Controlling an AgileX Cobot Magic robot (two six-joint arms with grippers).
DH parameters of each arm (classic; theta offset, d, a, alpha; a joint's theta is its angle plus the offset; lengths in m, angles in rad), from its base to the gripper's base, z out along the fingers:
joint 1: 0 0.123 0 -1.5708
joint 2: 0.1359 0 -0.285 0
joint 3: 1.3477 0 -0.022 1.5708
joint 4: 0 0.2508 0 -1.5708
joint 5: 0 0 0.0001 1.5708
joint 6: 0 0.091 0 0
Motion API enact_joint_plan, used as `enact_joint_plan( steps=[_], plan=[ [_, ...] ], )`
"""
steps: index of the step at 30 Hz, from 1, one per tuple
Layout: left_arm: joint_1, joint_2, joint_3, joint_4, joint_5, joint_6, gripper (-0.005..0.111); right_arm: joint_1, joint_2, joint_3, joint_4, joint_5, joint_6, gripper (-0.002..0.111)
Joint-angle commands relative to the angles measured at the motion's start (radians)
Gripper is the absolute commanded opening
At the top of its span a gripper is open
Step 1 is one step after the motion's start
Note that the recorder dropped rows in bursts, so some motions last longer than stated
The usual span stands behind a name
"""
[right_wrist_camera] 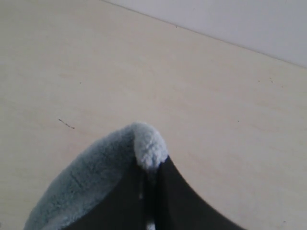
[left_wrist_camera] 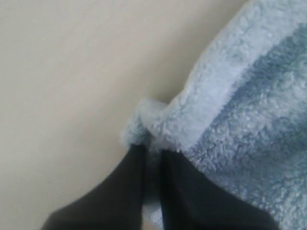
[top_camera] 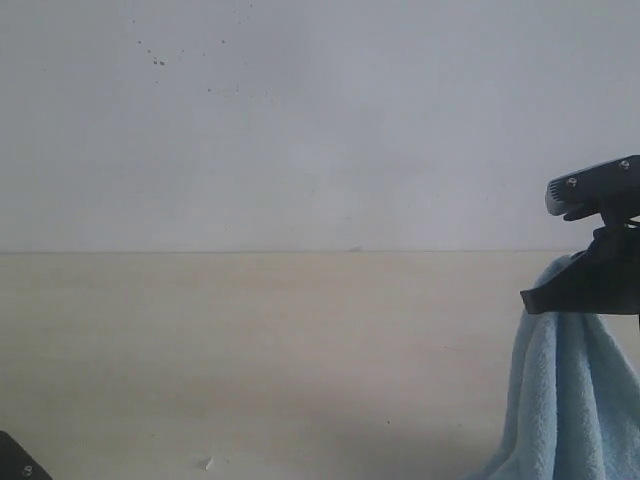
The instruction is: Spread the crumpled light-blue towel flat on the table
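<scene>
Right gripper (right_wrist_camera: 152, 165) clamped on a corner of the towel (top_camera: 575, 400), which hangs straight below it, long axis vertical. Left gripper (left_wrist_camera: 152, 154) pinches another towel edge. Beneath both, the pale beige table (top_camera: 250, 350) meets a white wall (top_camera: 300, 120).

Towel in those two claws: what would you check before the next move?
1. Right gripper shut on the towel: ok.
2. Left gripper shut on a towel edge: ok.
3. Towel spread flat: not ok, it hangs bunched from the right gripper.
4. Table has room for spreading in the exterior view: ok.
5. Both grips on neighbouring corners: cannot tell.
</scene>
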Motion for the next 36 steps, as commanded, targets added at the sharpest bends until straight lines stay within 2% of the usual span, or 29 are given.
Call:
enact_joint_plan(
  steps=[1, 5, 9, 13, 19, 24, 31, 33, 36],
  plan=[
    [0.003, 0.075, -0.039, 0.047, -0.054, -0.018, 0.004, 0.001, -0.030, -0.005, 0.002, -0.002, 0.003, 0.000],
    [0.003, 0.007, -0.137, 0.126, 0.069, -0.113, 0.004, 0.001, -0.132, -0.005, 0.002, 0.054, 0.001, 0.000],
    [0.003, -0.205, -0.141, 0.270, 0.098, -0.271, 0.004, 0.001, -0.244, -0.005, 0.007, 0.230, -0.023, 0.000],
    [0.003, -0.384, -0.141, 0.242, 0.113, -0.271, 0.004, 0.001, -0.334, -0.005, 0.048, 0.265, -0.031, 0.000],
    [0.003, -0.651, -0.139, 0.255, 0.180, -0.258, 0.004, 0.001, -0.520, -0.005, 0.149, 0.387, -0.160, 0.000],
    [0.003, -0.874, -0.139, 0.255, 0.265, -0.236, 0.004, 0.001, -0.683, -0.005, 0.318, 0.452, -0.320, 0.000],
    [0.003, -1.119, -0.141, 0.255, 0.391, -0.135, 0.004, 0.004, -0.906, -0.005, 0.346, 0.611, -0.375, 0.000],
    [0.003, -1.202, -0.150, 0.250, 0.411, -0.135, 0.004, 0.044, -0.975, -0.005, 0.346, 0.693, -0.413, 0.000],
    [0.003, -1.253, -0.219, 0.183, 0.432, -0.050, 0.004, 0.101, -1.090, -0.005, 0.336, 0.802, -0.453, 0.000]
  ],
)
